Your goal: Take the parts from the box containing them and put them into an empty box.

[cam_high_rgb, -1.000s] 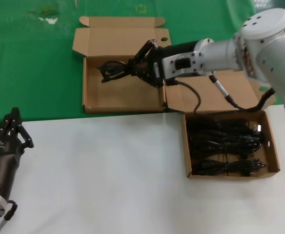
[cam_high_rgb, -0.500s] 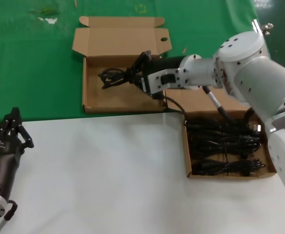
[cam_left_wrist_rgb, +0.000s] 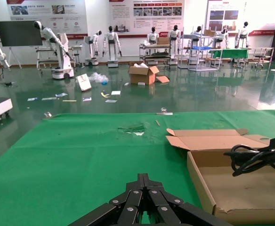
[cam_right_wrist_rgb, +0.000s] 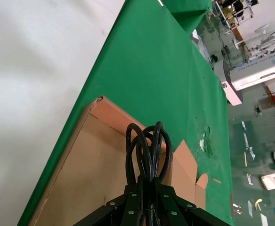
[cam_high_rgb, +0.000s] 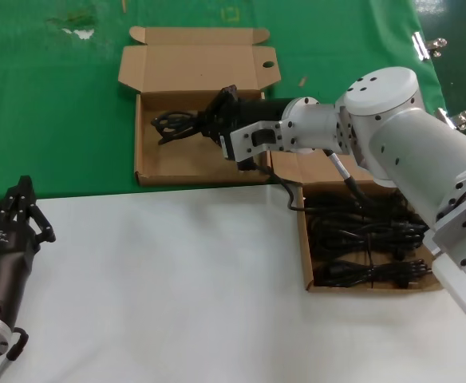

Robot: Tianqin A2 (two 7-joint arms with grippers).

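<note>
Cord [cam_high_rgb: 173, 125] in right gripper [cam_high_rgb: 211, 125]

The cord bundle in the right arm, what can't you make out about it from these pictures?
- Right wrist view: the fingers cover all of the cord bundle but its loops.
- Head view: the right gripper hides the plug end.
- Left wrist view: the frame edge cuts the bundle off.
- No view shows whether it touches the empty box.

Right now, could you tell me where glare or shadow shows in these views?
Left wrist view: ceiling lights reflect off the glossy hall floor behind the green cloth. Head view: the right pincer, shut on a cord bundle, casts a soft shadow into the empty box. Right wrist view: even light.
</note>
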